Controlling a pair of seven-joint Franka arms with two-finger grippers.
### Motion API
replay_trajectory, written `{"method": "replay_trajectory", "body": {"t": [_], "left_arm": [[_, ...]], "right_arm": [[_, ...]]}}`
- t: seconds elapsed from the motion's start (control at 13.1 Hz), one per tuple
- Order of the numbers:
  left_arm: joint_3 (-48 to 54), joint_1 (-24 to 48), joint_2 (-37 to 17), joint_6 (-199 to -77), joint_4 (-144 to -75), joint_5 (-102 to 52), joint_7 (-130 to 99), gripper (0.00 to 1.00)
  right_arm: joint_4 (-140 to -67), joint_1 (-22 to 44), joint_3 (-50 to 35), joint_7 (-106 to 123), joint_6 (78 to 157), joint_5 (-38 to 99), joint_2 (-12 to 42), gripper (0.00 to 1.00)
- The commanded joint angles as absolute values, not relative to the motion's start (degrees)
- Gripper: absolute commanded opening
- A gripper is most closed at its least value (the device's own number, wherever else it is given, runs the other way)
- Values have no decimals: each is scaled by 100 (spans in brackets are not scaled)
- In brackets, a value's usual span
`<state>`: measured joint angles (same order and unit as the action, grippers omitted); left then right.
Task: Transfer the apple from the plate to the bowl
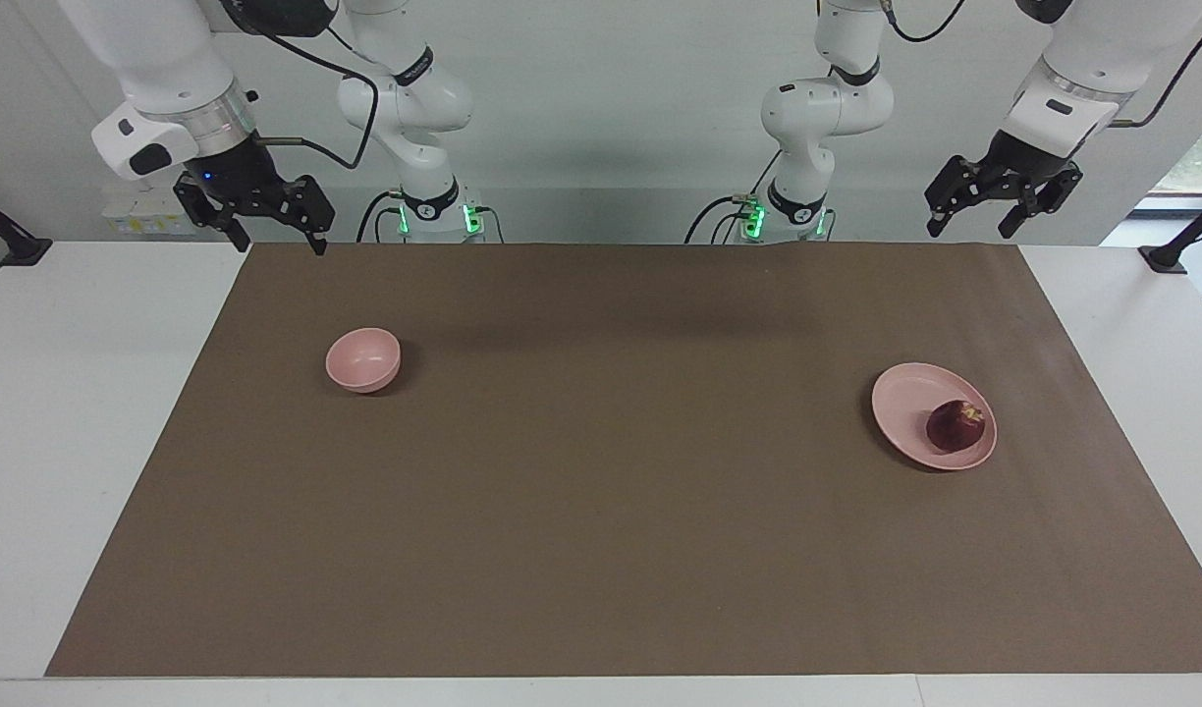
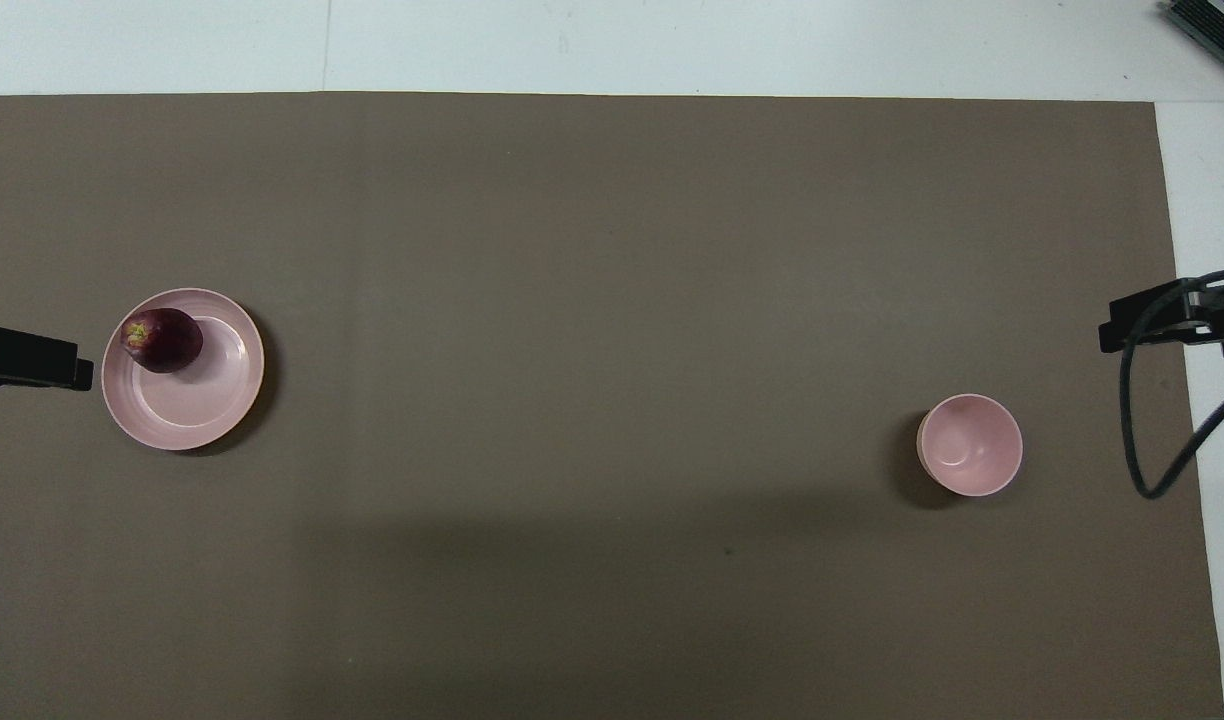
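Note:
The dark red apple (image 1: 956, 425) (image 2: 162, 340) lies on the pale pink plate (image 1: 905, 398) (image 2: 197, 400), on the part of it farther from the robots, toward the left arm's end of the table. The small pink bowl (image 1: 363, 359) (image 2: 970, 445) stands empty toward the right arm's end. My left gripper (image 1: 969, 224) (image 2: 67, 368) is open and empty, raised over the mat's edge at its own end. My right gripper (image 1: 277, 239) (image 2: 1112, 335) is open and empty, raised over the mat's edge at its own end. Both arms wait.
A brown mat (image 1: 601, 471) (image 2: 612, 300) covers most of the white table (image 1: 71, 393). A black cable (image 2: 1142, 440) hangs from the right arm near the bowl's end of the table. Black clamps (image 1: 12, 241) sit at the table's corners.

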<state>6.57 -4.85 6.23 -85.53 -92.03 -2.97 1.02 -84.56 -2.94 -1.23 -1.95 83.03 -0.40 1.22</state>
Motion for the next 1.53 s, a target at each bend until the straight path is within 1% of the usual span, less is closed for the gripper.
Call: {"method": "replay_trajectory", "body": {"t": [0.0,0.15,0.31,0.76,0.84,0.99,1.14,1.3,1.45], "left_arm": [[650,-457,642,-8525,-9193,-360,166,100],[633,-527,598,-8595,-9289,-360,193,100],[615,-571,467,-8971,-9456,-352,211,100],[615,-1036,-614,-10457,-9492,-299,799,100],[607,-1055,-763,-10668,-9579,-290,878,100],[606,-1151,-1053,-11308,-9720,-281,1080,100],[606,-1178,-1457,-11679,-9729,-281,1081,100],[606,-1343,-1538,-11733,-9834,-220,1142,100],[606,-1354,-1547,-11969,-10263,8,1230,100]], "right_arm": [[-8482,-352,-167,-185,8271,-35,62,100],[-8481,-352,-167,-158,8262,-35,62,100],[-8490,-352,-167,-176,8262,-35,62,100],[-8490,-360,-158,-158,8262,-44,62,100],[-8508,-352,-158,-158,8262,-44,53,100],[-8761,-343,-176,-158,8270,-26,-122,100],[-8947,-290,-167,-281,8279,139,-246,100],[-8947,-316,-167,-422,8279,281,-246,100],[-8974,-343,-167,-413,8279,308,-264,100]]}}
